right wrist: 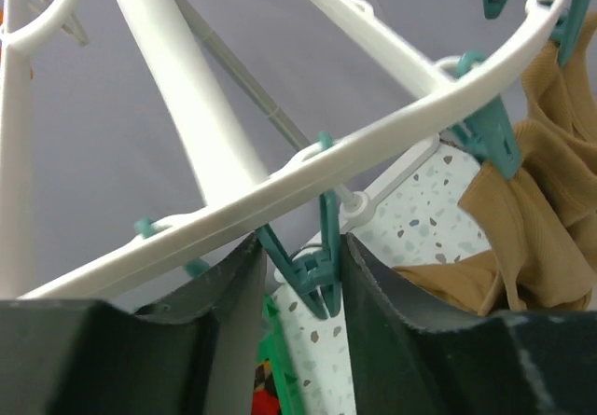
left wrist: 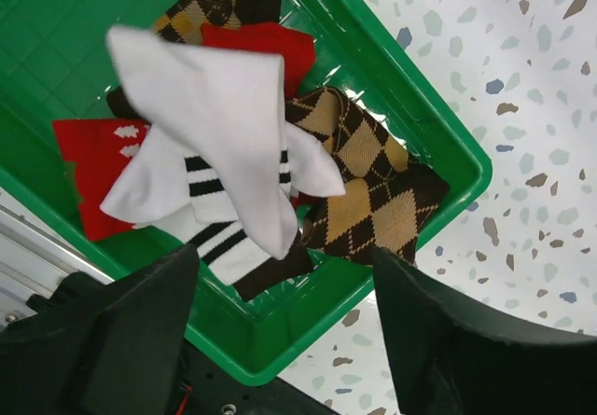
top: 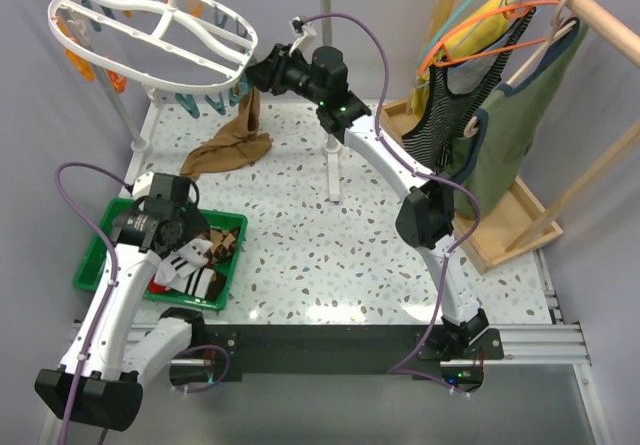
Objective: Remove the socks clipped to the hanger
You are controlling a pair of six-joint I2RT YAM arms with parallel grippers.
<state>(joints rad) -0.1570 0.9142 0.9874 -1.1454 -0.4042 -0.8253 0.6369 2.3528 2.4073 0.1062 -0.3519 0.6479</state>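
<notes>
Left gripper [left wrist: 284,275] hangs over green bin [left wrist: 448,154] at the table's [top: 330,255] near-left edge, jaws wide apart, holding nothing. Its wrist cam shows white striped sock [left wrist: 224,107], argyle socks [left wrist: 373,200] and red sock [left wrist: 89,154] inside; in the top view the arm hides some of them. Open tabletop beyond the bin. Far left: right gripper [right wrist: 303,256] at hanger [right wrist: 373,145] rim, jaws pinching teal clip [right wrist: 312,280]. Tan sock [top: 235,140] is clipped just beside, trailing onto the table.

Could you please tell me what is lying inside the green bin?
Inside the green bin, a white black-striped sock lies on top of brown argyle socks and red socks. The pile covers much of the bin floor, so anything beneath it is hidden.
</notes>
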